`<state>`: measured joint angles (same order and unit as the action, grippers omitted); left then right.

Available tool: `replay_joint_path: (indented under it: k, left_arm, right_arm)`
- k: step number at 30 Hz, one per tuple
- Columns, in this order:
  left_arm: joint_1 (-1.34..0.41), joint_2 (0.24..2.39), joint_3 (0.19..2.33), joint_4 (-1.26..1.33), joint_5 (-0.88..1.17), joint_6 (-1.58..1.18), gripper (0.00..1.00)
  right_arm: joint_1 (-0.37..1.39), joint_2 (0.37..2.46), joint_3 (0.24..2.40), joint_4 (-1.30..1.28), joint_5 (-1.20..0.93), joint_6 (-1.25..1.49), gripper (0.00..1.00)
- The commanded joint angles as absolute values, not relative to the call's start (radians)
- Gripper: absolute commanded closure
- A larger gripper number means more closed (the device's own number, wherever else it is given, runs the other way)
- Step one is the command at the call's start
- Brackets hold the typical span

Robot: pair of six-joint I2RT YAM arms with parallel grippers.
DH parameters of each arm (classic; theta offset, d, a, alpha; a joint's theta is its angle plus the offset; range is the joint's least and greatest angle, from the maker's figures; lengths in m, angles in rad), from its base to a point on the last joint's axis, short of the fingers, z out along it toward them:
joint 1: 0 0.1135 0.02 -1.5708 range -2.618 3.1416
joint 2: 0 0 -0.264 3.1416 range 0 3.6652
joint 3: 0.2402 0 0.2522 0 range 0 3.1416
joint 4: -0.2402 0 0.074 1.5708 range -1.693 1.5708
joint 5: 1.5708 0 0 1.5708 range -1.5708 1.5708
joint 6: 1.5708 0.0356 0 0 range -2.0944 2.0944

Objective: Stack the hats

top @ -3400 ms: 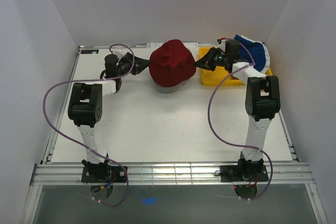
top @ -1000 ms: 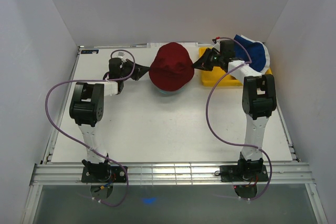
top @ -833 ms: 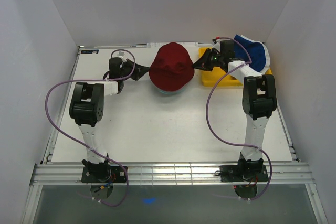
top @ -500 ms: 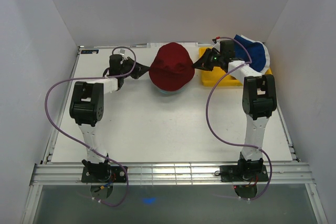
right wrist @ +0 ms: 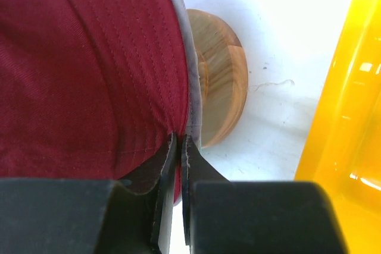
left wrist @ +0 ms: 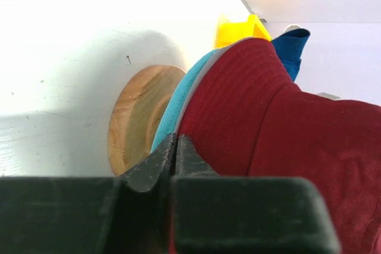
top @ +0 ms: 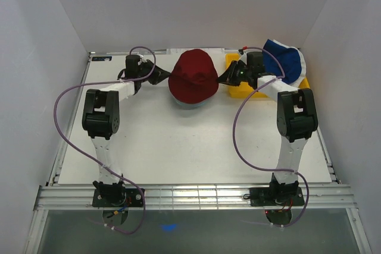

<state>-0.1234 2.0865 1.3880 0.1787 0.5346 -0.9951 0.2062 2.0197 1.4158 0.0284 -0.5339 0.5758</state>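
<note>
The dark red hat (top: 191,80) sits at the far middle of the table (top: 196,147), on top of a stack carried by a wooden stand (left wrist: 138,117). Its crown faces up and its brim hangs down over the hats beneath.

Under it, the left wrist view shows the brim of a teal hat (left wrist: 171,111). The right wrist view shows a thin grey hat (right wrist: 191,99) edge lying directly against the red brim. The round wooden base of the stand rests flat on the table below both.

The left gripper (top: 162,77) meets the left side of the red brim. Its jaws are drawn together, pinching the brim edge at the tips. The right gripper (top: 223,79) meets the right side of the same brim. Its jaws are likewise closed on the fabric edge, with only a hairline gap between them.

A yellow tray (top: 243,92) stands just to the right of the stack. A navy blue hat (top: 281,60) lies in the tray, behind the right arm
</note>
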Motion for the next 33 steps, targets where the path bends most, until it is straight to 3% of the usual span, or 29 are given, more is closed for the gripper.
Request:
replay_joint_path:
  k: [1,6,8,22,33]
  left_arm:
    - [-0.075,2.129,1.391,-0.025,0.413,-0.904,0.83]
    - [-0.072,2.108,1.408,-0.014,0.434,-0.900,0.50]
    - [-0.068,2.082,1.408,-0.009,0.448,-0.899,0.45]
    - [-0.046,1.850,1.236,0.213,0.620,-0.985,0.40]
    - [-0.115,1.959,1.408,0.262,0.614,-0.979,0.34]
  right_arm:
    - [0.198,2.043,1.316,-0.138,-0.422,0.505,0.92]
    - [0.196,2.019,1.324,-0.143,-0.430,0.503,0.92]
    - [0.196,2.011,1.325,-0.144,-0.431,0.505,0.92]
    - [0.199,1.922,1.321,-0.104,-0.483,0.554,0.91]
    - [0.202,1.954,1.485,-0.175,-0.497,0.561,0.90]
